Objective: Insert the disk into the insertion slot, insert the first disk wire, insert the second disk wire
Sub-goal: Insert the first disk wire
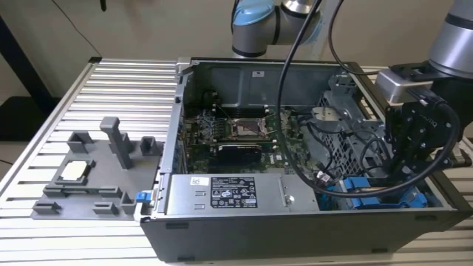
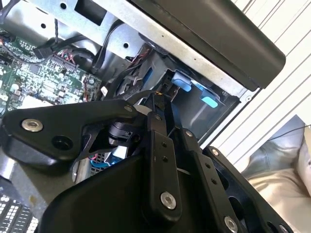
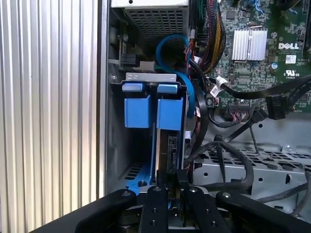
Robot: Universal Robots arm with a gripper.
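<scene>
Down in the corner of the open dark grey computer case at the exterior view's right, the black metal claw reaches in among blue plastic parts and looping black cables. The case lies on a ribbed aluminium table.

In the first wrist view, the flat silver-beige disk in its bright blue plastic frame stands on edge inside the dark grey sheet-metal insertion slot. Its blue tab sits just under the slot's pale metal bracket. A second blue-framed carrier stands just beside it in the same bay, with a dark hollow beneath its tab.

The claw's tips are at the near end face of the disk. In both wrist views the claw looks clenched, its fingers drawn nearly together. Something thin is most likely pinched between them.

A bright blue flat cable arcs over the bay toward the green circuit board. Black wires with plugs lie loose beside the slot.

In the exterior view, a silver labelled power-supply box lies along the front of the case. A grey moulded fixture tray rests on the table at the exterior view's left, well apart from the claw.
</scene>
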